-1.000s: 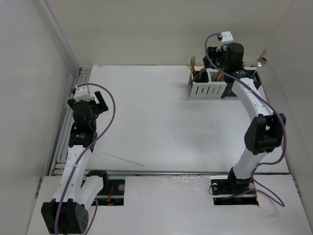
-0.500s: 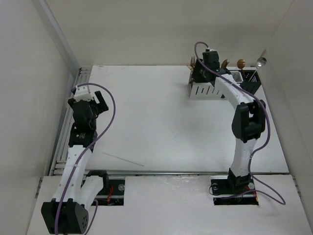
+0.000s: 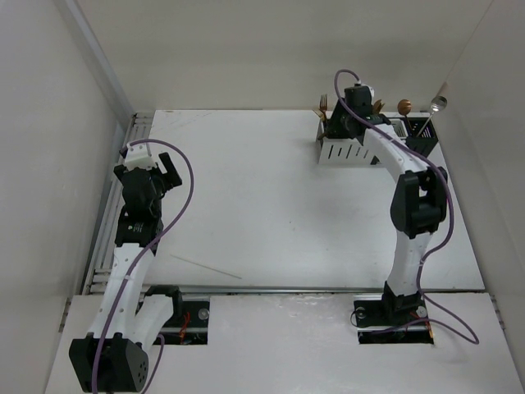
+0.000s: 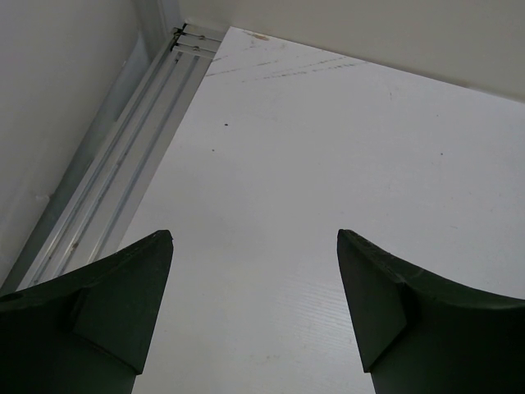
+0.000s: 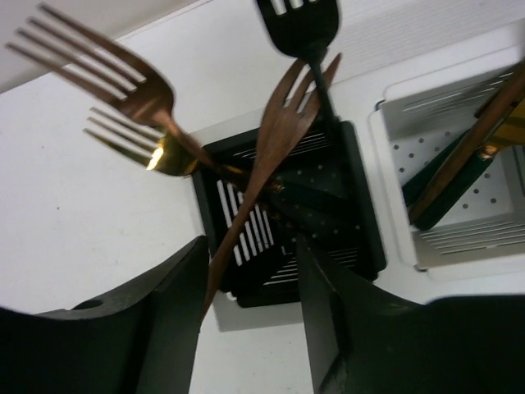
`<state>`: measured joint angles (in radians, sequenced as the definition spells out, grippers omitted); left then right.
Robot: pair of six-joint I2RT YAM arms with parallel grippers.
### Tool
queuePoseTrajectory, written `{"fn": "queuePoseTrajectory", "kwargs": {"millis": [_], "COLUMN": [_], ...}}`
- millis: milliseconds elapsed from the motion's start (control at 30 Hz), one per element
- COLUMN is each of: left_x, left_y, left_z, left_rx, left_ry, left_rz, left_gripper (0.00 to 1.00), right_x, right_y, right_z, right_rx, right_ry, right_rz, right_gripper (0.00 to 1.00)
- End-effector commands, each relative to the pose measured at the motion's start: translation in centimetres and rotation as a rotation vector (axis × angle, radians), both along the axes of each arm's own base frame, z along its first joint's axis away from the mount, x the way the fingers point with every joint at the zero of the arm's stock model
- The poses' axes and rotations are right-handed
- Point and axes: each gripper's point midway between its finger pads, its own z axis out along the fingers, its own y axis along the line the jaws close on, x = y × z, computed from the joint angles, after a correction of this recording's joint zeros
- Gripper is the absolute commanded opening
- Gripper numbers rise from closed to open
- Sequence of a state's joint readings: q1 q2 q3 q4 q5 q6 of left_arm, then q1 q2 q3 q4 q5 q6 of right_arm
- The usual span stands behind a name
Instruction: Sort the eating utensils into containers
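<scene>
The containers (image 3: pixel 345 152) stand in a row at the table's back right, with fork tines (image 3: pixel 323 103) and spoon bowls (image 3: pixel 404 106) sticking up. My right gripper (image 3: pixel 354 105) hangs over the row's left end. In the right wrist view it (image 5: pixel 251 242) is open above the black box (image 5: pixel 361 246). A copper fork (image 5: pixel 279 131) lies between the jaws, its handle against the left finger (image 5: pixel 164 312), clear of the right one. Copper (image 5: pixel 123 78), gold (image 5: pixel 152 152) and black (image 5: pixel 299 20) forks stand in that box. My left gripper (image 3: pixel 166 175) (image 4: pixel 254 238) is open and empty over bare table.
A white box (image 5: pixel 459 238) next to the black one holds copper and dark-handled utensils (image 5: pixel 476 139). A thin pale stick (image 3: pixel 205 268) lies near the table's front left. An aluminium rail (image 3: pixel 111 213) (image 4: pixel 123 164) runs along the left edge. Walls close in behind and beside.
My right arm swung left from the middle of the row to its left end, then came down. The left arm has not moved.
</scene>
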<state>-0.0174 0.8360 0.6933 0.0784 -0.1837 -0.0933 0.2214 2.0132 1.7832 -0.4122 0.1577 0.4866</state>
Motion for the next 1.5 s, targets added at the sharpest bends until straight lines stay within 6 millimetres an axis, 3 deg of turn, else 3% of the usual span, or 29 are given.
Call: {"fn": "queuePoseTrajectory", "kwargs": {"millis": [0,67,100,167,200,300,567,867,900,1000,1133,1167,1267,1333,1467], "left_x": [0.1,0.1,0.1,0.1,0.1,0.1,0.1,0.2,0.2,0.2,0.2,0.2,0.2,0.2,0.0], "left_y": [0.2,0.2,0.2,0.2,0.2,0.2,0.3,0.3,0.3,0.3,0.3,0.3,0.3,0.3,0.3], "left_z": [1.3,1.3,1.3,1.3,1.3,1.3,1.8,2.0,2.0,2.0,2.0,2.0,2.0,2.0,1.8], "left_rx": [0.005,0.005,0.005,0.005,0.005,0.005,0.014,0.014,0.014,0.014,0.014,0.014,0.014,0.014,0.014], "left_ry": [-0.052,-0.052,-0.052,-0.052,-0.052,-0.052,-0.06,-0.069,-0.069,-0.069,-0.069,-0.069,-0.069,-0.069,-0.069], "left_rz": [0.006,0.006,0.006,0.006,0.006,0.006,0.005,0.005,0.005,0.005,0.005,0.005,0.005,0.005,0.005], "left_gripper": [0.79,0.79,0.79,0.79,0.79,0.79,0.79,0.79,0.79,0.79,0.79,0.79,0.79,0.79,0.79], "right_x": [1.9,2.6,2.9,3.1,3.4,3.4,2.8,1.5,1.2,1.2,1.6,1.7,2.4,2.6,3.0], "right_y": [-1.4,-1.5,-1.1,-1.1,-0.8,-0.1,-0.8,-3.9,-3.5,-2.6,-1.5,-1.3,-0.8,-0.7,-1.1], "right_z": [0.6,0.7,1.2,-0.1,0.6,0.1,0.0,3.0,4.4,5.7,7.0,6.4,6.0,4.5,4.1], "right_rx": [0.046,0.078,0.085,0.092,0.104,0.12,0.115,0.033,0.03,0.012,0.049,0.051,0.064,0.065,0.059], "right_ry": [-0.037,-0.057,-0.082,-0.056,-0.076,-0.069,-0.059,-0.08,-0.106,-0.145,-0.179,-0.168,-0.163,-0.124,-0.126], "right_rz": [-0.04,-0.018,0.002,0.027,0.041,0.081,0.067,-0.072,-0.072,-0.05,-0.003,0.005,0.026,0.021,-0.009], "right_gripper": [0.51,0.48,0.41,0.32,0.32,0.32,0.29,0.29,0.29,0.29,0.49,0.56,0.6,0.6,0.6]}}
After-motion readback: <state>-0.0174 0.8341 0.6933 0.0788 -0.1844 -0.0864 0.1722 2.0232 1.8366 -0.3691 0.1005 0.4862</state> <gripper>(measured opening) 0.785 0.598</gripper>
